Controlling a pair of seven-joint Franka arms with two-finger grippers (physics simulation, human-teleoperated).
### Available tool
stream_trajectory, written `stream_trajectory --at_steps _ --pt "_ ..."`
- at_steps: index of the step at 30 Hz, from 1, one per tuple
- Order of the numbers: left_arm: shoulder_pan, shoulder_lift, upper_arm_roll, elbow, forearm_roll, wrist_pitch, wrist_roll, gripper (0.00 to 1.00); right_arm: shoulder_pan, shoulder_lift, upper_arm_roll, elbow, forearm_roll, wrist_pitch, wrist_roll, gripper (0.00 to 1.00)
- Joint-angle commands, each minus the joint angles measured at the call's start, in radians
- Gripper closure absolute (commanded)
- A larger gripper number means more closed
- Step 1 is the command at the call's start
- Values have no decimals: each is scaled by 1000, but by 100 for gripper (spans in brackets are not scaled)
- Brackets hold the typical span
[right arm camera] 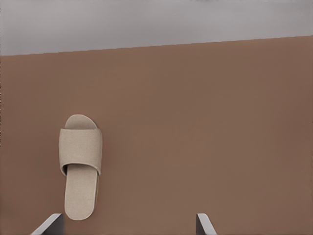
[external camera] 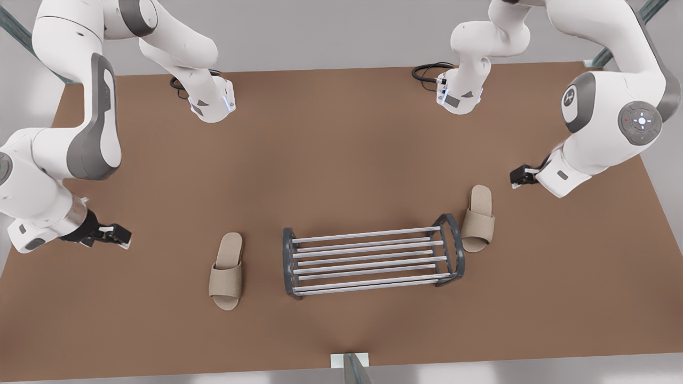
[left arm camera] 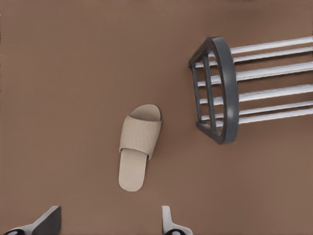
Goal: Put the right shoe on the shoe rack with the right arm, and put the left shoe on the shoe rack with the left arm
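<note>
Bright, even light; soft faint shadows; no glare.

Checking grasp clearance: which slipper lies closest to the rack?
The slipper at the front view's right, hard by the rack's end hoop; the other slipper lies well apart.

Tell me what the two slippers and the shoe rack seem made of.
The left shoe and the right shoe: beige woven fabric, matte; a weave grain shows on the straps. The shoe rack: bars probably polished metal, silvery with bright highlights; dark grey end hoops, painted metal or plastic, unclear. The left gripper and right gripper hang open nearby.
</note>
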Motion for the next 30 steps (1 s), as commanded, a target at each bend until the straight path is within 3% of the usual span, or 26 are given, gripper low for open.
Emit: stream_trajectory --at_steps 1,12,13,15,16,17,19,20,21,23,25,26,28,30 --pt "-5 -2 -1 -2 -4 113 14 0 2 -4 0 2 0 59 42 0" --pt "-6 33 -1 -31 -4 118 18 0 5 27 -1 2 1 62 49 0" --pt "-7 4 -23 -98 -3 171 17 0 7 27 0 2 3 60 49 0" --pt "6 -198 -29 -520 -3 637 15 0 5 41 0 -12 4 59 40 0" --pt "6 -227 -32 -589 -3 739 15 0 2 52 0 -12 4 59 40 0" --pt "9 -331 -75 -819 -3 989 12 0 4 55 0 -18 0 127 39 0" --pt "47 -396 -158 -1049 -3 1315 14 0 -7 -2 0 -96 -3 243 42 0" --pt "173 -393 -297 -1135 -4 1514 15 0 -24 -68 2 -193 -3 324 42 0" --pt "315 -390 -437 -1163 -4 1624 17 0 -27 -131 2 -314 -6 476 54 0" --pt "418 -367 -526 -1208 -4 1808 17 0 -54 -291 2 -715 -6 957 59 0" --pt "440 -330 -526 -1244 -8 1919 15 0 -55 -272 2 -704 -6 1014 56 0" --pt "457 -306 -526 -1246 -8 1919 17 0 -50 -243 2 -715 -6 1193 51 0" --pt "498 -218 -526 -1251 -4 1920 34 1 -74 -216 2 -722 -5 1246 54 0" --pt "579 -142 -526 -1257 2 1920 176 1 -122 -67 2 -728 -6 1572 45 0"
